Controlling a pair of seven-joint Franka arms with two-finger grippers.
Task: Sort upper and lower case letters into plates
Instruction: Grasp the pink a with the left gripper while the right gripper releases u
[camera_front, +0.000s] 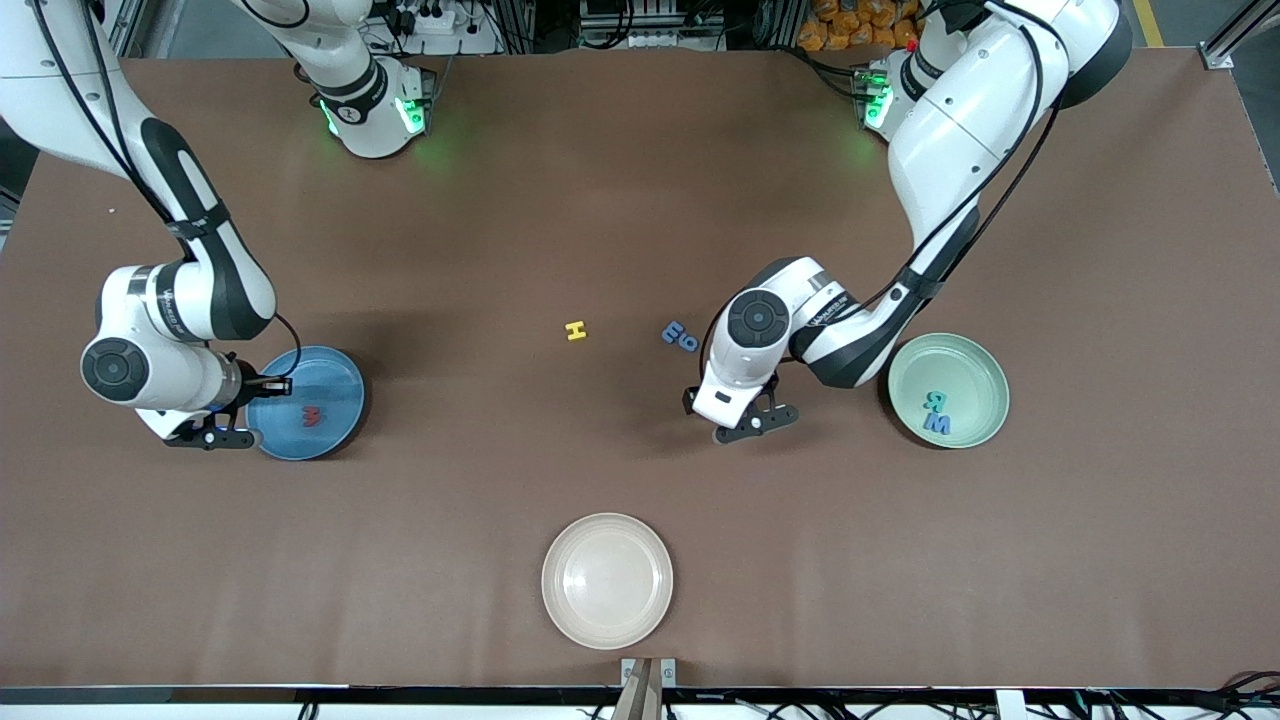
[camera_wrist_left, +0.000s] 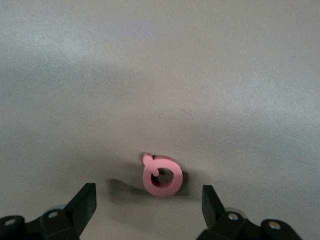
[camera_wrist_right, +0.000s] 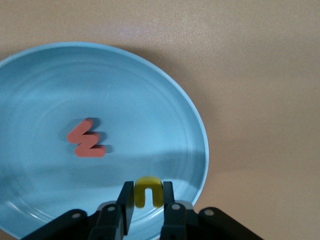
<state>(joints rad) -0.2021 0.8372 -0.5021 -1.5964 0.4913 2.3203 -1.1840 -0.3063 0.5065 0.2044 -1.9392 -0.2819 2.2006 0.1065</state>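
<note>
Your right end effector (camera_wrist_right: 146, 210) is clamped on a small yellow letter (camera_wrist_right: 148, 191) that looks like an n or u, and it's sitting over the rim of the blue plate (camera_front: 340, 375) at the right arm's end of the counter (camera_front: 640, 200). There's already a red zigzag letter (camera_wrist_right: 87, 139) lying flat in that plate. So on that side you're at the drop-off step: nudge in over the plate floor, let go, done.

Your left end effector (camera_wrist_left: 148, 200) is low over bare counter, between the middle of the table and the mint green plate (camera_front: 985, 370). Fingers are spread wide and holding nothing, with a pink-red round letter (camera_wrist_left: 162, 174) lying flat between them, not touching either one. That's a pick about to happen. The thing is thin and flat, so I'd guess you want to go straight down and close evenly, or it'll skate off sideways.

Still loose on the counter: a yellow H (camera_front: 575, 330) and a pair of blue letters (camera_front: 680, 335) touching each other, just beside the left arm's wrist. The mint plate already has a teal letter (camera_front: 932, 401) and a blue M (camera_front: 938, 425) in it. The cream plate (camera_front: 607, 580) nearest the front camera has nothing in it.
</note>
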